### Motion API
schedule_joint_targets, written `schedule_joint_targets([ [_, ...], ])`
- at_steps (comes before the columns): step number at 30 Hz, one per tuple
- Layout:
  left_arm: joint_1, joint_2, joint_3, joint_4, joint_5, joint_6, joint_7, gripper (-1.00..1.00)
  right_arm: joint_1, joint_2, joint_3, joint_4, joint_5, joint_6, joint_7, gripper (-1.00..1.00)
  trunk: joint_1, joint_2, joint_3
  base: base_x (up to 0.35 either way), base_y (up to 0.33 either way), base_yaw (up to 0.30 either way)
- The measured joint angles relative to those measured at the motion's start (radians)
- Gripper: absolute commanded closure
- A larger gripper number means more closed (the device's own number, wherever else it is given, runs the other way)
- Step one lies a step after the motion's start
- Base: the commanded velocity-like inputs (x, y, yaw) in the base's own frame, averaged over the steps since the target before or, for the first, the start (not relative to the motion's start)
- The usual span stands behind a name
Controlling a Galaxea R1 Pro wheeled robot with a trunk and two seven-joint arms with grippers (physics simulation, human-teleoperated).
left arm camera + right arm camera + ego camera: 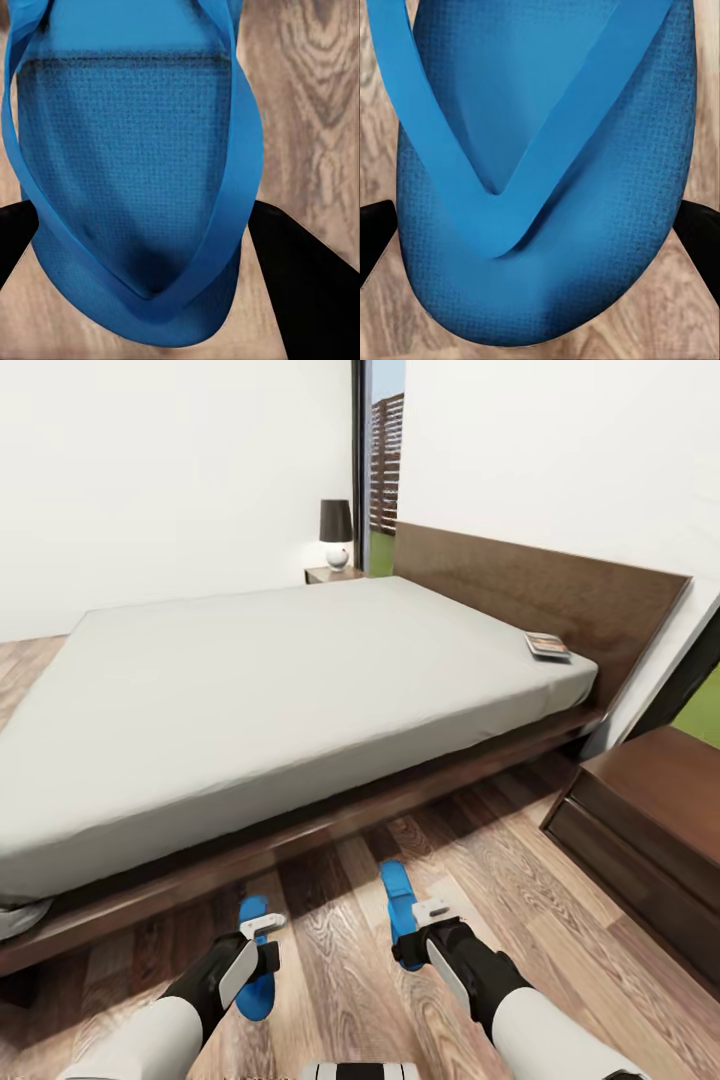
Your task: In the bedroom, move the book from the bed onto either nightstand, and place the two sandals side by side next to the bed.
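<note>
Left end effector (262,932) is clamped on one blue sandal (256,960), right end effector (425,920) on the other sandal (400,900), over the floor (340,960) beside the bed (250,690); the book (547,646) lies at the mattress's headboard corner.

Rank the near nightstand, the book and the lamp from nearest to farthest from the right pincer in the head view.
From the right pincer:
1. Nightstand, on its right, beside the bed.
2. Book, on the mattress corner by the headboard.
3. Lamp, on the far nightstand across the bed.
</note>
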Motion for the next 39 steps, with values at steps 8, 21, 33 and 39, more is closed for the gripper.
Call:
schedule_joint_targets([
  [8,0.0,-0.001,0.0,0.0,-0.001,0.0,0.0,1.0,0.0,0.002,0.002,-0.009,0.0,-0.003,-0.008,1.0,0.0,0.0,-0.002,0.0,0.0,0.119],
  [21,0.0,-0.001,0.0,0.0,0.0,0.0,0.0,1.0,0.0,0.002,0.003,-0.009,0.002,-0.002,-0.008,1.0,0.0,0.0,-0.002,0.0,0.0,0.262],
  [33,0.0,-0.001,0.0,0.0,0.002,0.0,0.0,1.0,0.0,0.002,0.003,-0.009,0.001,-0.003,-0.01,1.0,0.0,0.0,-0.002,0.0,0.0,0.231],
  [39,0.0,0.0,0.0,0.0,0.001,0.0,0.0,1.0,0.0,0.002,0.001,-0.01,0.0,-0.007,-0.007,1.0,0.0,0.0,-0.003,0.0,0.0,0.082],
])
